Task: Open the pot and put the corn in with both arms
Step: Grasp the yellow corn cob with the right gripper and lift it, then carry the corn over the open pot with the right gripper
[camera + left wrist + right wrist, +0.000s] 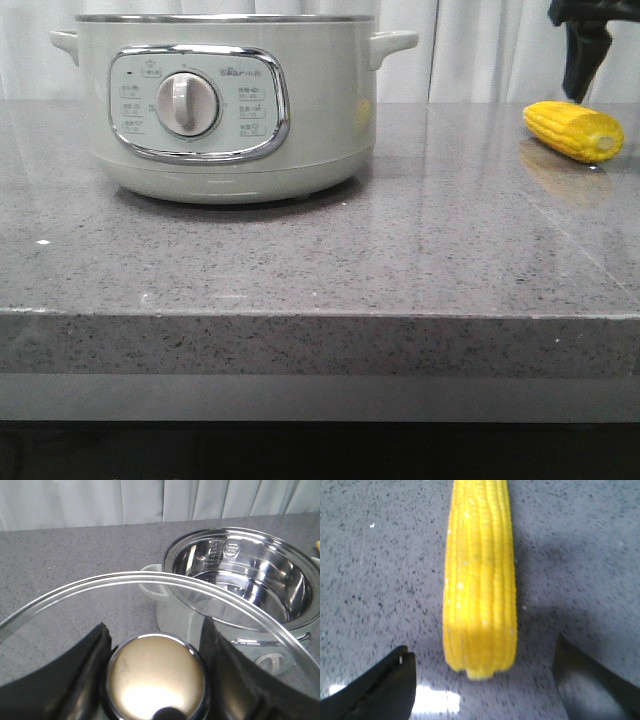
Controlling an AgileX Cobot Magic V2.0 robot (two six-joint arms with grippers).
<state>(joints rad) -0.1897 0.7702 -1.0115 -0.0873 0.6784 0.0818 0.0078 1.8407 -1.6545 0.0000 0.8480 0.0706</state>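
Observation:
The pot (320, 140), pale grey-green with a white dial, stands at the left of the counter. Its bare steel inside (260, 580) shows open in the left wrist view. My left gripper (154, 630) is shut on the lid's round metal knob (157, 680), holding the glass lid (150, 577) in the air beside the pot. The corn (573, 131) lies on the counter at the right. My right gripper (585, 60) hangs just above and behind it. In the right wrist view this gripper (481, 647) is open, its fingers on either side of the corn's (480, 580) stub end, not touching.
The grey speckled stone counter (400, 250) has its front edge near the camera. White curtains (480, 50) hang behind. The left arm and the lid are outside the front view.

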